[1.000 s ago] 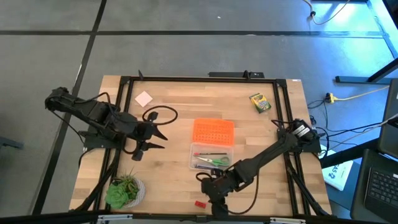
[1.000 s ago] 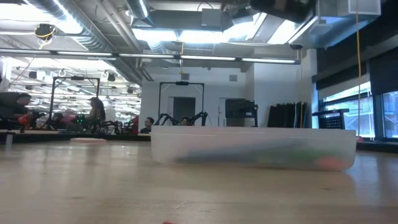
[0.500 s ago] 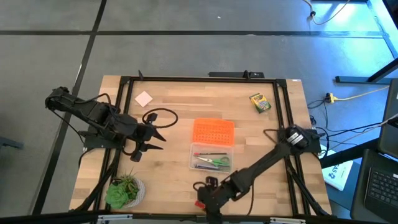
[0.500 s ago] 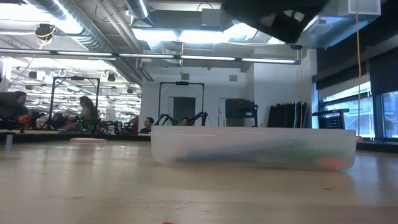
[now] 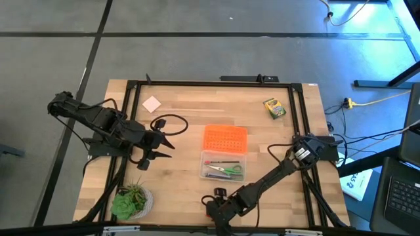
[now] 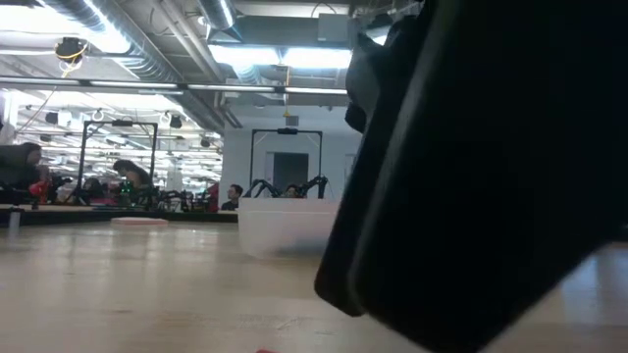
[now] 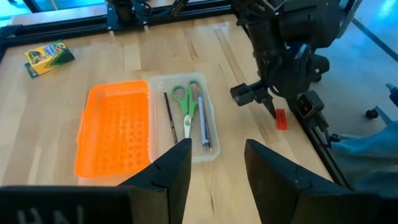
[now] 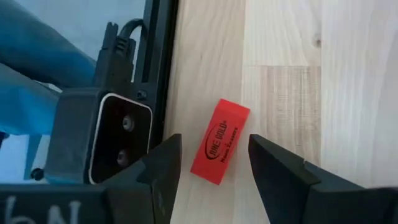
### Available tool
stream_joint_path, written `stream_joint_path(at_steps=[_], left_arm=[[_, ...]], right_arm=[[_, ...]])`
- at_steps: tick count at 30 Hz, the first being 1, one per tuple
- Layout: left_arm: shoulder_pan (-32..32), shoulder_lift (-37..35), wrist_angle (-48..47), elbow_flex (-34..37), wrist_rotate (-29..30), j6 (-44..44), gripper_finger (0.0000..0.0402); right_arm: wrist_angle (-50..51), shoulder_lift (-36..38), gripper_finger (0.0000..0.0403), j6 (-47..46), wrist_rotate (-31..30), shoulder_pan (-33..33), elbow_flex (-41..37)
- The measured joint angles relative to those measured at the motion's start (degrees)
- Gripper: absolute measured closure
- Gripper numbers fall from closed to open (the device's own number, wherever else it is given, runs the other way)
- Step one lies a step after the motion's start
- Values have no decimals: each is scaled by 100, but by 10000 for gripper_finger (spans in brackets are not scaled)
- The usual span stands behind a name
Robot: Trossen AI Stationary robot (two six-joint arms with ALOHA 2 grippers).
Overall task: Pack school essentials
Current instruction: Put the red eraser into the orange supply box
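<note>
Wooden table (image 5: 177, 118) near its front edge is where the red eraser (image 8: 221, 142) lies flat, straddled by the right gripper's (image 8: 211, 163) parted, empty fingers, evidently positioned for pinching. Left gripper (image 7: 214, 163) is kept released, waiting.

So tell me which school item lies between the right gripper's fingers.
The red eraser, lying flat between the right gripper's open fingers at the table's front edge; the scissors are already in the clear box.

right tool (image 5: 215, 211) at table's (image 5: 184, 111) near edge

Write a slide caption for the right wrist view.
Right pincer open around the red eraser lying on the wooden table.
</note>
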State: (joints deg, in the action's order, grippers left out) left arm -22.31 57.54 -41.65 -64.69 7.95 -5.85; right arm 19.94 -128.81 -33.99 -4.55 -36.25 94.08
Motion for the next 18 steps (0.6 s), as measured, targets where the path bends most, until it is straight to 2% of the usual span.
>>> stream_joint_path(at_steps=[5,18], left_arm=[[0,-1,9,0,-312,-6,260],[0,-1,9,0,-311,-15,260]], right_arm=[[14,-2,215,441,-343,-2,0],[-183,-216,215,291,-257,-9,4]])
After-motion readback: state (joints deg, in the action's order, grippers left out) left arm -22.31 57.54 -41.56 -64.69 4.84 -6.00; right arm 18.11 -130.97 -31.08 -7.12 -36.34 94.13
